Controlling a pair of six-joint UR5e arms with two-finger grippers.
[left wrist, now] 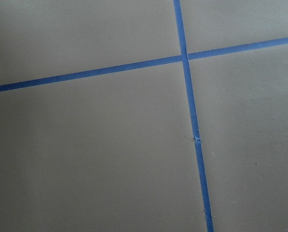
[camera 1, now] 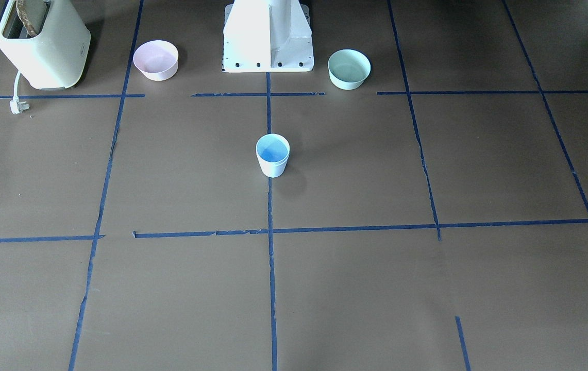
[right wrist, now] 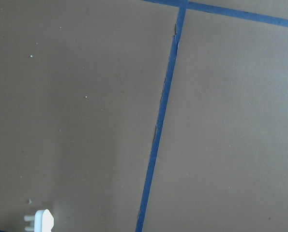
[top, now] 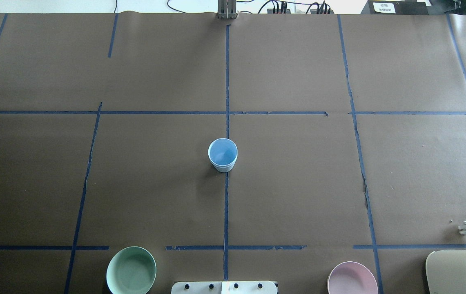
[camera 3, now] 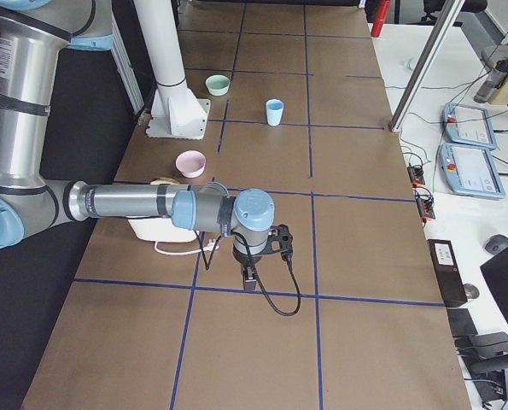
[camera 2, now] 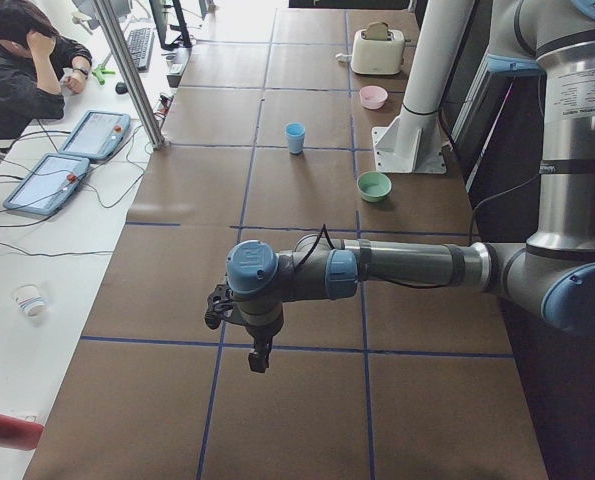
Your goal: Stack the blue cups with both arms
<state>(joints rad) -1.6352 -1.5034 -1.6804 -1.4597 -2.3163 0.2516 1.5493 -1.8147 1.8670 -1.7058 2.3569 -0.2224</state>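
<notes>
The blue cups (camera 1: 272, 154) stood seemingly nested as one at the counter (camera 1: 427, 288) centre, stacking apparently done, while the left end effector (camera 2: 259, 353) and right end effector (camera 3: 249, 276) hung well apart, their opening impossible to tell.

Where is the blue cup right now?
In the overhead view the blue cup stands upright at table centre on the middle tape line, green bowl and pink bowl nearer the robot.
</notes>
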